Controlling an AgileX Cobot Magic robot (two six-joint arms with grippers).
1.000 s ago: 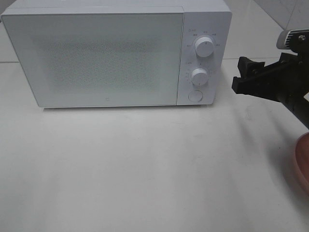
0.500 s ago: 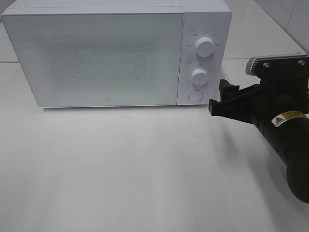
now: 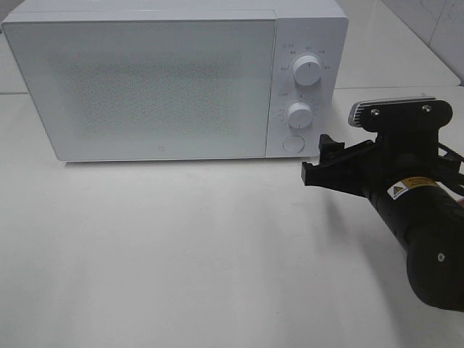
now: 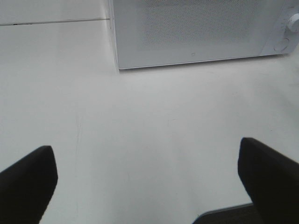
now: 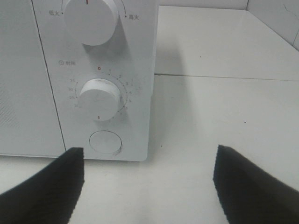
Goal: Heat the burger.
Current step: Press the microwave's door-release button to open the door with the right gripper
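- Right tool [image 3: 317, 156] and left tool [image 4: 147, 182] are held open and empty.
- No burger is seen; it is judged soft and light, best held gently by the sides.

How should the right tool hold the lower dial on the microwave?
Grip the lower dial by its round rim, straight from the microwave front, pinching opposite sides. It stands out from the flat panel, so only the rim gives hold. The right tool is open.

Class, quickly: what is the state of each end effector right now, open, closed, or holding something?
Left end effector: open, holding nothing.
Right end effector: open, holding nothing, in front of the microwave.
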